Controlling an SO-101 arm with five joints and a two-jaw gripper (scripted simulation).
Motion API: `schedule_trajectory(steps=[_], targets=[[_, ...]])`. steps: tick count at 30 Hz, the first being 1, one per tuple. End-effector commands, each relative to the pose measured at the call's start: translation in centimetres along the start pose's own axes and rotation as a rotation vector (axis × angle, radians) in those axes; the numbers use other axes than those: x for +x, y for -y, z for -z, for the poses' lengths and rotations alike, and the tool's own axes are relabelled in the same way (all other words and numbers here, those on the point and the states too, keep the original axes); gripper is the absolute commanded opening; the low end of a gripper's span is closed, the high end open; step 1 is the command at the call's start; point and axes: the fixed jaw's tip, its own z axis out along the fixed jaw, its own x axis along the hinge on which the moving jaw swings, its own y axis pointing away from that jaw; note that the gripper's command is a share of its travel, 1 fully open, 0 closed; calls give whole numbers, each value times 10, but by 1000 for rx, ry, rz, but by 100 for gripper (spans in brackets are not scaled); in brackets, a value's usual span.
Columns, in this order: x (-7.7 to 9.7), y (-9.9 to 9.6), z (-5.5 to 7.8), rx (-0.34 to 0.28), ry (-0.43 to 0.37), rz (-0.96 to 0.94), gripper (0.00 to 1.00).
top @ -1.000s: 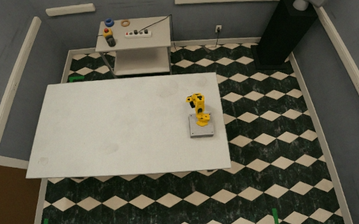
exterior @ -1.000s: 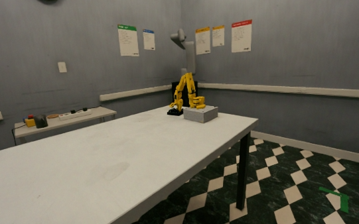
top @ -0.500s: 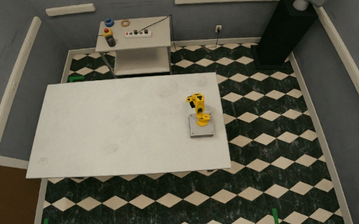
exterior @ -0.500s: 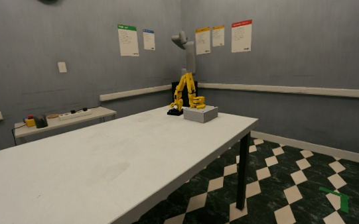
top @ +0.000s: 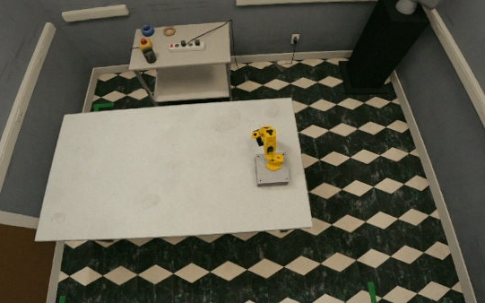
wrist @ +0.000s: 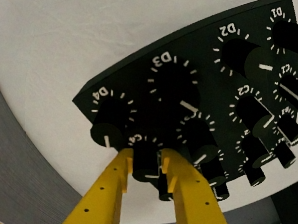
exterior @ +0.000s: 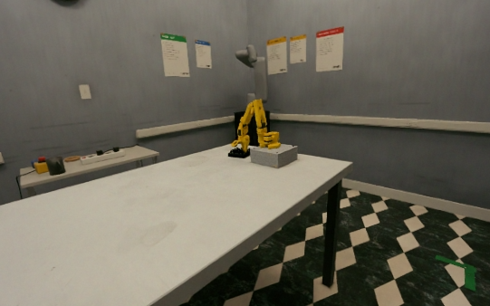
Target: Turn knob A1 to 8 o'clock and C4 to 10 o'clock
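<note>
The black knob box (exterior: 235,154) (wrist: 135,90) stands on the table beside the arm's base. My gripper (wrist: 147,153) has its fingers around knob C4 (wrist: 144,162) in the wrist view, one on each side. The fingers stand slightly apart from the knob, with a thin gap on the right, so the gripper looks just open. The white pointer line of C4 points to the right of the wrist view. Another knob (wrist: 285,154) is at the far right of that view, with a short white line on its top. Its hour marks are too hidden to read.
Knob D4 (wrist: 106,131) is close to the left finger. Knob C3 (wrist: 199,141) and lower knobs are close to the right finger. Knob D3 (wrist: 172,92) is above them in the wrist view. The grey base block (top: 272,177) (exterior: 273,157) carries the arm.
</note>
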Motion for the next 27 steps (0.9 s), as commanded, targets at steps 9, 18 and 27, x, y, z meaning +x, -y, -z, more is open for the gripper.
schedule_trajectory(steps=[9, 18, 27], targets=[[0, -2, 2, -7, -2, 10, 8], [0, -2, 9, -7, -2, 10, 8], [0, -1, 22, -7, -2, 10, 8]])
